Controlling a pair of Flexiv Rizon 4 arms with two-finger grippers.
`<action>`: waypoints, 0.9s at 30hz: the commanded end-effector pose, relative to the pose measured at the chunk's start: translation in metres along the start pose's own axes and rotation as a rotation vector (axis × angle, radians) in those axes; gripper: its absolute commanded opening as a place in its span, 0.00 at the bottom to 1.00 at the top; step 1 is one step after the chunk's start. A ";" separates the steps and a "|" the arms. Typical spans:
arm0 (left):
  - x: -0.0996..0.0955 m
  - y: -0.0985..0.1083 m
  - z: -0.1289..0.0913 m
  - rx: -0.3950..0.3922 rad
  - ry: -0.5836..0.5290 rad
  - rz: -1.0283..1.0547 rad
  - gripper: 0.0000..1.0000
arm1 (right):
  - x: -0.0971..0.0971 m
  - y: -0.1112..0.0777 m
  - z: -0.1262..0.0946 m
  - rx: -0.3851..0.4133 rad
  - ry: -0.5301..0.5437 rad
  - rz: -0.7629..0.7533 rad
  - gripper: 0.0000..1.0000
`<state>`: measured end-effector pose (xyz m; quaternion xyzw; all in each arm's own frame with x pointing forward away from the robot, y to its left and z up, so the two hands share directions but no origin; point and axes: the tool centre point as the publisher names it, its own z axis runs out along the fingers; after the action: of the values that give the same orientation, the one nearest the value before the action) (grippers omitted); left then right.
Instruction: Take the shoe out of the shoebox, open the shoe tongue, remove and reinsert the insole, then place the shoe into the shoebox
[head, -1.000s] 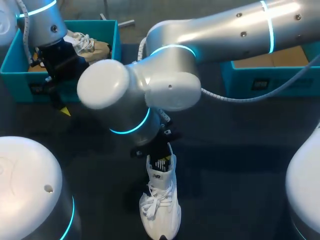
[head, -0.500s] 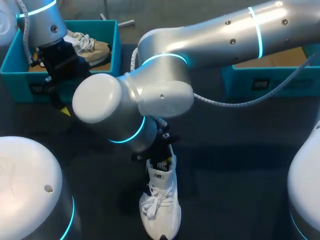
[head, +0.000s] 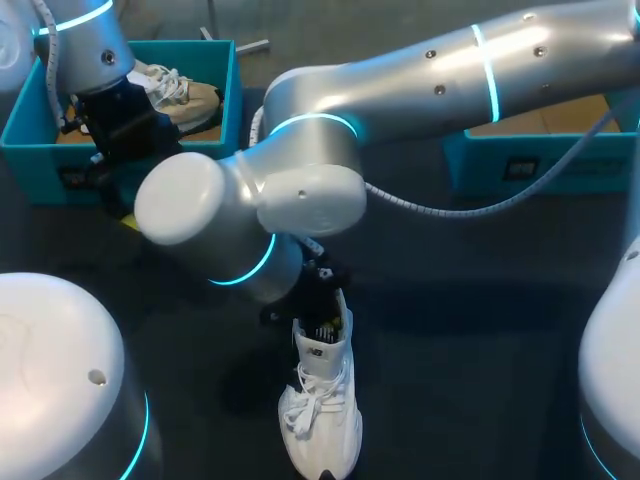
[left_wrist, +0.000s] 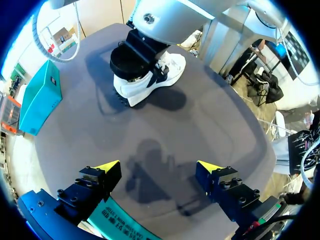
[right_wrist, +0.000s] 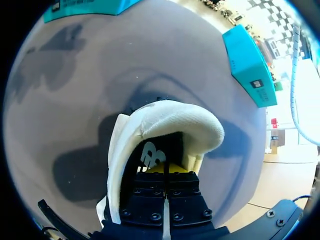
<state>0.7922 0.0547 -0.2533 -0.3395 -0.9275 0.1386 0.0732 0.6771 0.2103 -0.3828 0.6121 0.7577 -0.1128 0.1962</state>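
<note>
The white shoe (head: 322, 405) is already out of the shoebox (head: 28, 140) and lies on the dark worktop (head: 470, 330) near the robot, well apart from the box, so the first step looks done. The right arm reaches across from its side, and the right end effector (right_wrist: 167, 169) is down inside the shoe's opening, behind the padded heel collar. Its fingers are pressed together with only a sliver of the yellow tips showing. They may be pinching the edge of the insole, but the inside of the shoe is too dark to say. No insole lies loose on the worktop, so I judge the work to be in the insole stage, with the insole either not yet pulled or being seated again. Putting the shoe away is still to come. The left end effector (left_wrist: 159, 167) hangs just over the near wall of the shoebox with its fingers spread wide and nothing between them, looking out across the worktop toward the shoe. The shoebox holds another shoe (head: 185, 95), tan and white, resting against the far wall. A second teal box (head: 520, 165) stands at the right side of the worktop, away from the shoe.
</note>
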 end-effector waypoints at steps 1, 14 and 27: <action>0.001 0.000 0.000 -0.003 0.000 -0.001 1.00 | 0.002 -0.005 -0.007 -0.016 -0.029 0.667 0.00; 0.001 0.000 0.000 -0.003 0.000 -0.001 1.00 | -0.004 -0.005 -0.017 -0.045 -0.044 0.700 0.00; 0.001 0.000 0.000 -0.003 0.000 -0.001 1.00 | 0.010 -0.005 0.012 0.015 0.008 0.716 0.00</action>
<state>0.7922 0.0547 -0.2532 -0.3395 -0.9274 0.1385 0.0732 0.6755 0.2161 -0.3934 0.6146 0.7566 -0.1197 0.1884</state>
